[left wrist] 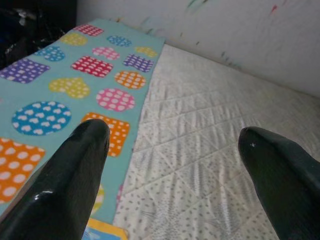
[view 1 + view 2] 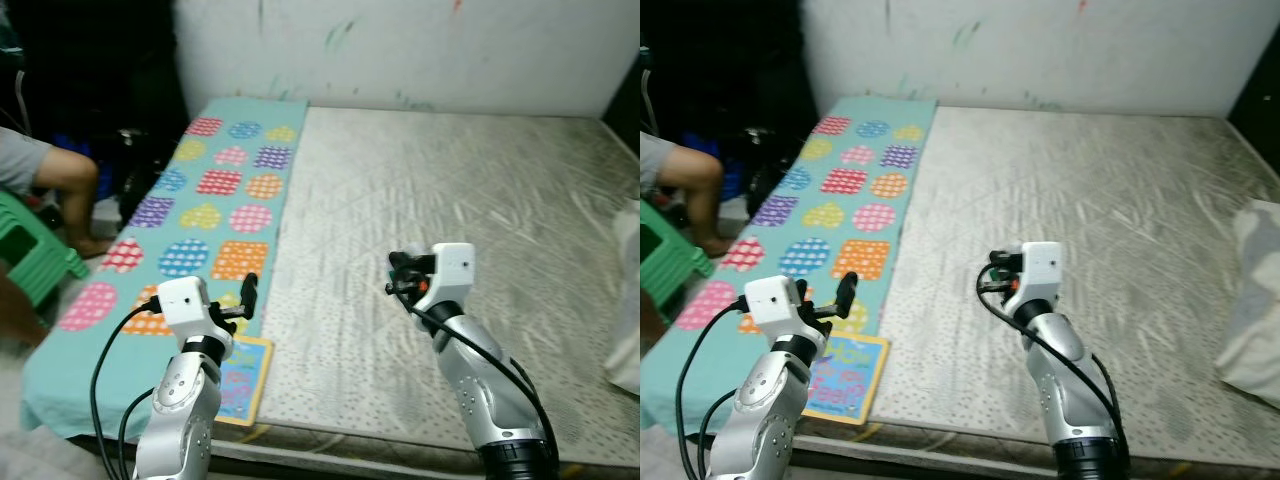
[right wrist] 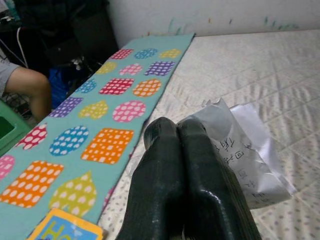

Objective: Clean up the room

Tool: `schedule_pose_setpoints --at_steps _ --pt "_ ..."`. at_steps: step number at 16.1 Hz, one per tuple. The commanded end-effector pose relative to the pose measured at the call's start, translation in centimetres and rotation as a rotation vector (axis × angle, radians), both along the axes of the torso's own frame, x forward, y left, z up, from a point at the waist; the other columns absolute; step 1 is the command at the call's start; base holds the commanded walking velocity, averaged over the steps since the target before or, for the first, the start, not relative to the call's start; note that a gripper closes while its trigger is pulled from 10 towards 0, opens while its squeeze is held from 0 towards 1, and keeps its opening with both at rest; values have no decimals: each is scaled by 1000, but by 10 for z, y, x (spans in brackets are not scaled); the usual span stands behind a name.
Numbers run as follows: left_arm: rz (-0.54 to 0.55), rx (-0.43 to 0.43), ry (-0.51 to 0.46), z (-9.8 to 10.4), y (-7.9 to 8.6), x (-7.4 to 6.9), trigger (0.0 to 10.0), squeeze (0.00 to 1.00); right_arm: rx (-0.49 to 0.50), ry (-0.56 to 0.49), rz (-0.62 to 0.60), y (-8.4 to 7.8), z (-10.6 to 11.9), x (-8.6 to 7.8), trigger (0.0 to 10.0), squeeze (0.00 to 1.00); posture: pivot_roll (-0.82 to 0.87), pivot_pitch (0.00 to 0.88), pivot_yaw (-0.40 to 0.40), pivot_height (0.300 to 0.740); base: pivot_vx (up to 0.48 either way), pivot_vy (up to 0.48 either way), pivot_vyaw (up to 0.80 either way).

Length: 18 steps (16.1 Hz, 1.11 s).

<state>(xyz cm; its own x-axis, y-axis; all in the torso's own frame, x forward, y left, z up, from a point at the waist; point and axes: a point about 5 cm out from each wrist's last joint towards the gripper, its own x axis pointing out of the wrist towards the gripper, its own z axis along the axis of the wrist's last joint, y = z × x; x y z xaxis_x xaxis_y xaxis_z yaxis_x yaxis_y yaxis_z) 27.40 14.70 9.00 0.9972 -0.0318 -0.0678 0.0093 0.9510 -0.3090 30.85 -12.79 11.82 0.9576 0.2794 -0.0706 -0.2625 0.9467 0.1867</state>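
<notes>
Right claw (image 3: 177,131) is pinched closed on a crumpled sheet of paper (image 3: 245,155), held above the middle of the bed (image 2: 480,200). Left claw (image 1: 175,145) hovers open over the bed's left edge, beside the patterned mat (image 2: 210,210) and above a book (image 2: 243,378).

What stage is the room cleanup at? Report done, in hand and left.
Done: nothing here shows a finished step. In hand: the right gripper has its jaws shut on a crumpled paper with writing on it, above the mattress. Left: the book lies at the near mattress edge by the patterned mat; the left gripper hovers open near it.
</notes>
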Motion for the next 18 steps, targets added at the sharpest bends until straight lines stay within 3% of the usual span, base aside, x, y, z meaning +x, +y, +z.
schedule_pose_setpoints --at_steps 1,6,18 --pt "-1 -10 16 -2 0 0 10000 0 7 -9 19 7 2 1 10000 0 -46 45 31 740 0 0 0" --pt "-3 -9 17 -1 1 2 10000 0 5 -14 16 6 2 2 10000 0 -47 47 33 740 0 302 -214" --pt "8 1 34 -5 1 1 10000 0 -20 -15 18 6 -1 0 10000 0 -51 56 31 740 0 477 0"
